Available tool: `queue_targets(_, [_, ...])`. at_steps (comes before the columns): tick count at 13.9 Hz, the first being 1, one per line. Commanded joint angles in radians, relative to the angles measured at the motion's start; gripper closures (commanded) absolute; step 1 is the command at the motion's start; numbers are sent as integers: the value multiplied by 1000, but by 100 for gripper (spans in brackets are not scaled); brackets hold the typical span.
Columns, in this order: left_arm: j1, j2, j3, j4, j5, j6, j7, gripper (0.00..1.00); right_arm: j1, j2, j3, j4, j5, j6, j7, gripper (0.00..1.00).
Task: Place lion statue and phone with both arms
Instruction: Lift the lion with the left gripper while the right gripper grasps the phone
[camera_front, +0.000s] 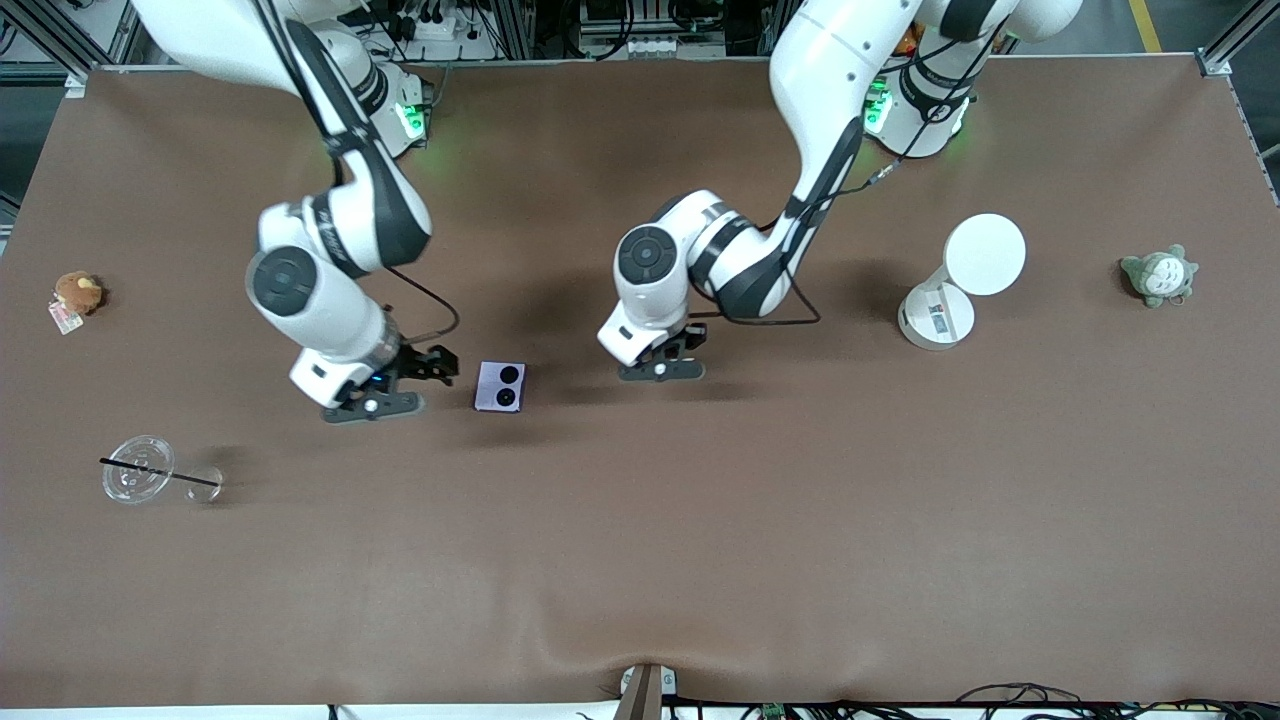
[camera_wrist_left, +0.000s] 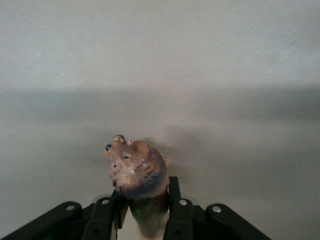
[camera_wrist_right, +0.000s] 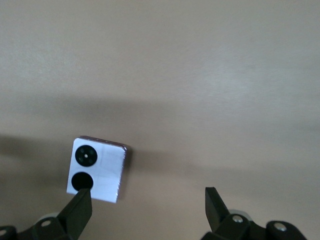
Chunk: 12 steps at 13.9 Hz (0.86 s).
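My left gripper is low over the middle of the table. In the left wrist view it is shut on the lion statue, a small reddish-brown figurine whose head sticks out past the fingertips. In the front view the hand hides the statue. The pale lilac phone lies flat on the table with two black circles on its face. My right gripper is open and empty, well above the table beside the phone toward the right arm's end. In the right wrist view the phone lies just off one fingertip.
A white lamp-like stand lies toward the left arm's end, with a grey-green plush past it near the edge. A round brown plush and a clear cup with a black straw are at the right arm's end.
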Motion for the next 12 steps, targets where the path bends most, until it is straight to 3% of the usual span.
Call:
queue_targets(1, [52, -187, -1, -234, 26, 15, 51, 100, 42, 86, -9, 82, 15, -3, 70, 0])
queue_targets(5, [121, -331, -1, -494, 52, 176, 178, 100, 99, 158, -10, 117, 4, 27, 173, 0])
queue_targets(10, [192, -427, 1, -680, 57, 267, 256, 100, 119, 201, -9, 113, 6, 52, 207, 0])
queue_targets(12, [250, -448, -3, -742, 115, 329, 293, 100, 131, 211, -9, 111, 6, 52, 256, 0])
